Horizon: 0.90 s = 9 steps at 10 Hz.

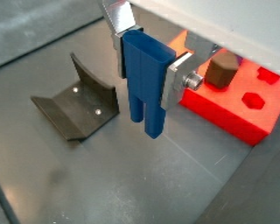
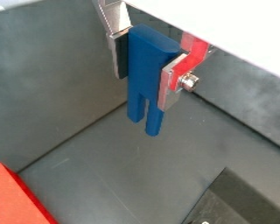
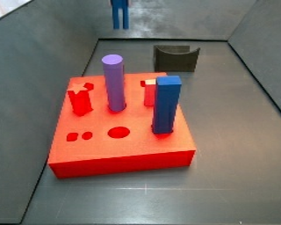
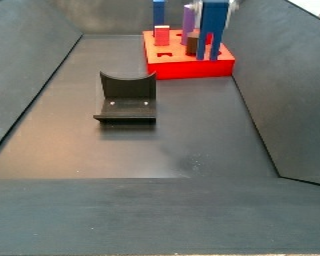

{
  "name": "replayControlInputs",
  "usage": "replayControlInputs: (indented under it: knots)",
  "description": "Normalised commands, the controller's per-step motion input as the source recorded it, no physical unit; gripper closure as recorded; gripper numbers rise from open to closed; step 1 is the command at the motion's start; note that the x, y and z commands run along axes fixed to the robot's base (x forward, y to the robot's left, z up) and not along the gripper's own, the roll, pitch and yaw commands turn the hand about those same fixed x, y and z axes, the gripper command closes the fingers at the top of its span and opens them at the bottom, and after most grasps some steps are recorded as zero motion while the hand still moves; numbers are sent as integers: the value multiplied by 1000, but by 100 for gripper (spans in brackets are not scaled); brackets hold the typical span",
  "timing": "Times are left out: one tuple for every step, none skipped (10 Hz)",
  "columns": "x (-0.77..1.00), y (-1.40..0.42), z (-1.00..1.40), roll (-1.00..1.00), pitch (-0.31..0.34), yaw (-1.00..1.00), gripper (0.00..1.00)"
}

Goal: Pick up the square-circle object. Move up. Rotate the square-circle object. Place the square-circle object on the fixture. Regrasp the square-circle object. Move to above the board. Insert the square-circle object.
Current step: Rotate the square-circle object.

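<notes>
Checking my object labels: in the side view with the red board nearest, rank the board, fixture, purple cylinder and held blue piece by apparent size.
1. Board
2. Purple cylinder
3. Fixture, farther away
4. Blue piece, farthest, cropped; its gripper is out of frame.

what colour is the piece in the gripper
Dark blue; the gripper holds the square-circle object above the floor, clearest in this wrist view.

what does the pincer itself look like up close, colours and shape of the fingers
In both wrist views the pincer has two flat silver metal finger plates. One finger is a bright plate with a round silver screw or bolt head on its outer face; the other finger is a narrower silver strip. A dark pad shows on the left finger. No cables or markings show, and the arm itself is out of frame.
</notes>
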Motion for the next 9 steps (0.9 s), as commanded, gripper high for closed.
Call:
replayControlInputs:
  knots:
    - [22, 5, -1000, -154, -32, -49, 100]
    - [26, 6, -1000, -161, -31, -44, 100]
    - [34, 8, -1000, -172, -24, -35, 100]
    - [37, 8, -1000, -177, -23, -33, 100]
    - [37, 8, -1000, -186, -25, -27, 100]
    - [38, 9, -1000, -193, -31, -23, 100]
    - [38, 11, -931, -199, -34, -22, 100]
    - [38, 11, -837, -203, -36, -22, 100]
    - [34, 12, -657, -211, -33, -17, 100]
